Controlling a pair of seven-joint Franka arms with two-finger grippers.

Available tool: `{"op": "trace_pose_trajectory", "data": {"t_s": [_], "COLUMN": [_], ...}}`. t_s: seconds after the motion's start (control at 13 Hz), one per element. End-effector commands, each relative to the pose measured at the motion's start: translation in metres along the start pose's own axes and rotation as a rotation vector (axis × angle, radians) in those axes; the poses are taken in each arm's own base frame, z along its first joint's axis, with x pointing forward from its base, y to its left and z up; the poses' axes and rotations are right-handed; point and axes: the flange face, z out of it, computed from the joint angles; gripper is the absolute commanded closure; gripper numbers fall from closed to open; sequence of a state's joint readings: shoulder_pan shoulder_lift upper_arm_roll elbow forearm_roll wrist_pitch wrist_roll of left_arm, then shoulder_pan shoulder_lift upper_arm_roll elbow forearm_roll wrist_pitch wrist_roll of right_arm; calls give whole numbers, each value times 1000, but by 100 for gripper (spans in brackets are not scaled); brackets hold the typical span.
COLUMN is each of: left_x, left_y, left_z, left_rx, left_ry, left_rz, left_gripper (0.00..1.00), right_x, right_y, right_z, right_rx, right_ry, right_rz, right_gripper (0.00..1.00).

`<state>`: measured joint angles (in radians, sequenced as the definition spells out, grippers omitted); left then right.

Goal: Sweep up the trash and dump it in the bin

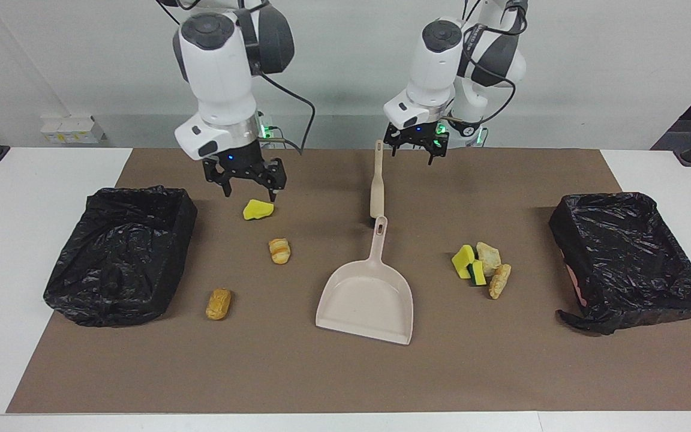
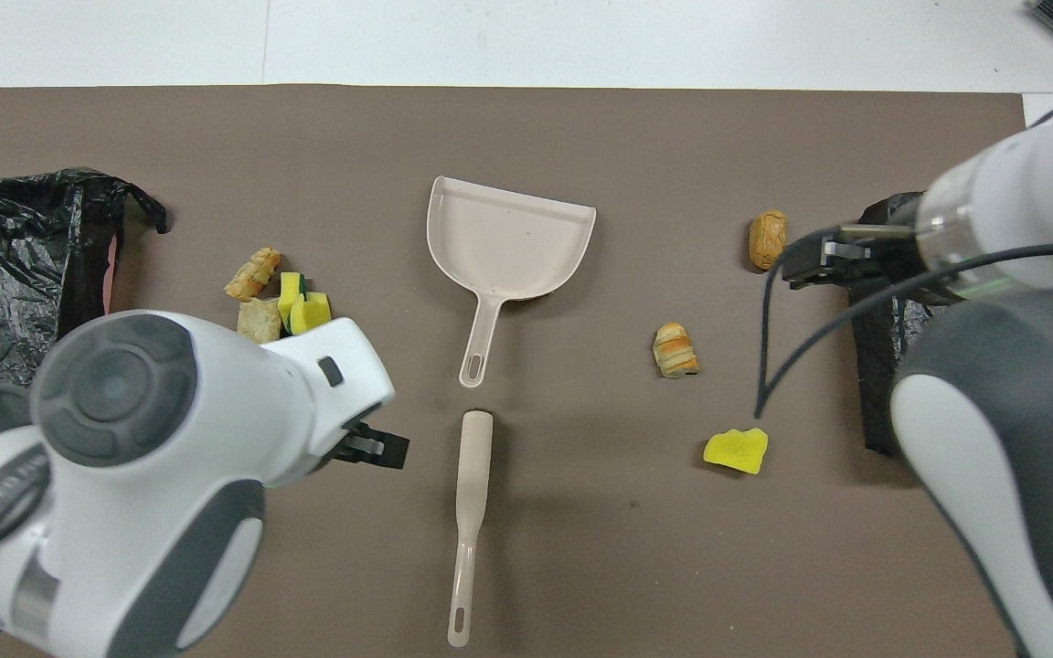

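Trash (image 1: 258,209) lies under the open right end effector (image 1: 248,191) — apart.

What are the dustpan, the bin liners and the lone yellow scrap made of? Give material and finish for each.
Dustpan: apparently rigid plastic, smooth matte beige, moulded in one piece with its handle.
Bin liners: thin plastic film, glossy black, crinkled, catching highlights.
Yellow scrap: probably sponge foam, dull and soft-edged with an irregular outline.
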<state>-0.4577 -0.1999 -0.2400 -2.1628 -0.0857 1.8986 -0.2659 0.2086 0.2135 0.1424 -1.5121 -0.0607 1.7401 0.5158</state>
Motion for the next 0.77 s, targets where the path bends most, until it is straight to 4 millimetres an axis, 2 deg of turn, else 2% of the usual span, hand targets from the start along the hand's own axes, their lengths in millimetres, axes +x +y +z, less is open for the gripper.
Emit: {"op": "trace_pose_trajectory", "data": {"t_s": [0.0, 0.15, 0.31, 0.38, 0.54, 0.69], "left_x": [-49, -66, -74, -69, -64, -62], "left_y": [18, 39, 50, 51, 59, 63], "left_z": [27, 71, 89, 100, 124, 128], "left_rx": [11, 26, 7, 5, -4, -14], "left_ry": [6, -24, 19, 17, 14, 33], "left_rz": [29, 14, -5, -3, 1, -3], "left_gripper": [0, 0, 0, 0, 0, 0], "right_x": [6, 11, 6, 8, 5, 17], "right_y": [-55, -92, -145, -155, -187, -195], "right_z": [25, 52, 74, 89, 119, 151], "right_rx": [5, 12, 13, -11, -6, -14], "right_ry": [9, -7, -2, 6, 23, 29], "right_rz": [57, 41, 54, 51, 52, 53], "right_gripper": [0, 0, 0, 0, 0, 0]}}
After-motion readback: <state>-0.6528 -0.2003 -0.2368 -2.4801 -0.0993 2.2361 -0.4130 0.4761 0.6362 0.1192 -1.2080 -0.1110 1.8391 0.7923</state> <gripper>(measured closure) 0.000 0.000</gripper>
